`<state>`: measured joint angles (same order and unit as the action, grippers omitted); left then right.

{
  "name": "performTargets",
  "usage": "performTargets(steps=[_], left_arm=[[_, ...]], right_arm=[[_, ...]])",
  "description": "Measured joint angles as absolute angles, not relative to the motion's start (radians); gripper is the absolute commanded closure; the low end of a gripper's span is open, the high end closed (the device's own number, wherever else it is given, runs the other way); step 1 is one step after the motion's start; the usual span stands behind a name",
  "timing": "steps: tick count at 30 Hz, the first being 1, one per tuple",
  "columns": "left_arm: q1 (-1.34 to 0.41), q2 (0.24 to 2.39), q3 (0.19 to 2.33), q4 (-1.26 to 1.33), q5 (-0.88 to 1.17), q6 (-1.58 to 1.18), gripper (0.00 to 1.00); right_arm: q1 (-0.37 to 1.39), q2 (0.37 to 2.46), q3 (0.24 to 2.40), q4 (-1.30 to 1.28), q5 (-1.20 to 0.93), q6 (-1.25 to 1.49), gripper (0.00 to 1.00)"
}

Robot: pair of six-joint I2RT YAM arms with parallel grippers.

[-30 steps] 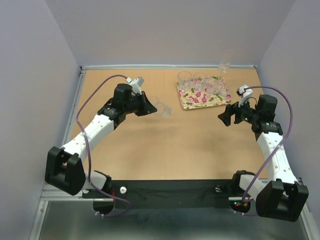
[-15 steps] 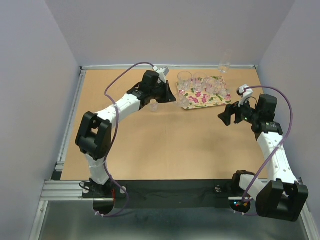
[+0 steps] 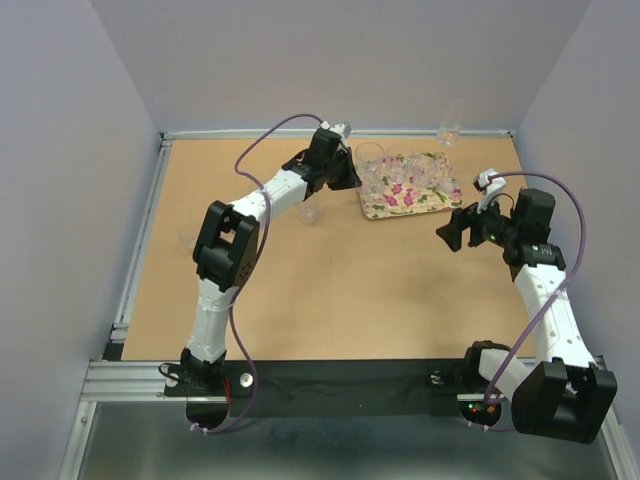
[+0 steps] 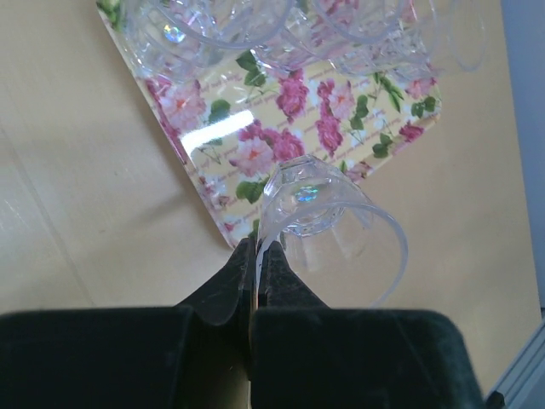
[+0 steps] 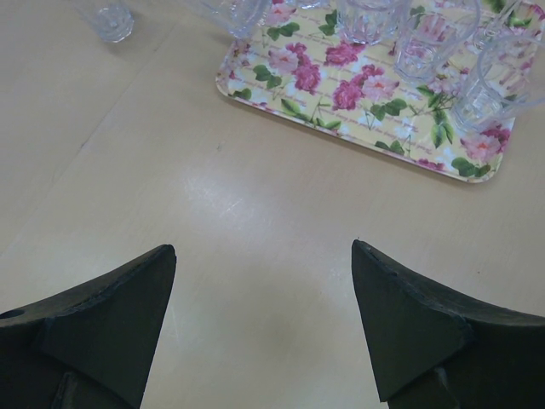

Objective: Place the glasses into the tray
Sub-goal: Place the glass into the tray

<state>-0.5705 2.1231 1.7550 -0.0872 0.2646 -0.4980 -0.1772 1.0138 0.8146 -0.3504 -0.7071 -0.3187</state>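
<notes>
The flowered tray (image 3: 415, 200) lies at the back of the table, right of centre, with several clear glasses (image 3: 400, 160) standing along its far side. My left gripper (image 3: 352, 175) is stretched out to the tray's near left corner. In the left wrist view it (image 4: 258, 256) is shut on the rim of a clear glass (image 4: 336, 226), which hangs tilted over the edge of the tray (image 4: 255, 158). My right gripper (image 3: 450, 232) hovers open and holding nothing over bare table, just short of the tray (image 5: 341, 94).
One loose glass (image 3: 308, 212) stands on the table left of the tray, under the left forearm. Another (image 3: 187, 237) stands far left, and a third (image 3: 450, 125) stands against the back wall. A raised rail borders the table.
The left arm has swung from the left middle of the table across to the tray's left corner, carrying the glass. The right arm has not moved.
</notes>
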Motion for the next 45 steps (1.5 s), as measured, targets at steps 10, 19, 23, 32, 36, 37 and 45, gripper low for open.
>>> performTargets(steps=[10, 19, 23, 32, 36, 37, 45], left_arm=[[-0.570, 2.261, 1.890, -0.138, 0.207, -0.500, 1.00], [-0.570, 2.338, 1.986, -0.173, 0.167, -0.506, 1.00], [-0.570, 2.365, 2.028, -0.192, 0.139, -0.505, 0.99], [-0.570, 2.391, 2.055, -0.216, 0.095, -0.502, 0.85], [-0.570, 2.392, 2.057, -0.223, 0.092, -0.500, 0.69], [-0.570, 2.392, 2.057, -0.224, 0.092, -0.503, 0.66], [-0.570, 2.392, 2.071, -0.223, 0.107, -0.501, 0.34]], right_arm=[[-0.177, 1.014, 0.814, -0.350, -0.707, -0.319, 0.11], [-0.177, 1.014, 0.814, -0.350, -0.707, -0.319, 0.11], [-0.177, 1.014, 0.814, -0.350, -0.707, -0.319, 0.11], [-0.177, 1.014, 0.814, -0.350, -0.707, -0.319, 0.11], [-0.177, 1.014, 0.814, -0.350, -0.707, -0.319, 0.11], [-0.177, 1.014, 0.814, -0.350, -0.707, -0.319, 0.11], [-0.177, 1.014, 0.814, -0.350, -0.707, -0.319, 0.11]])
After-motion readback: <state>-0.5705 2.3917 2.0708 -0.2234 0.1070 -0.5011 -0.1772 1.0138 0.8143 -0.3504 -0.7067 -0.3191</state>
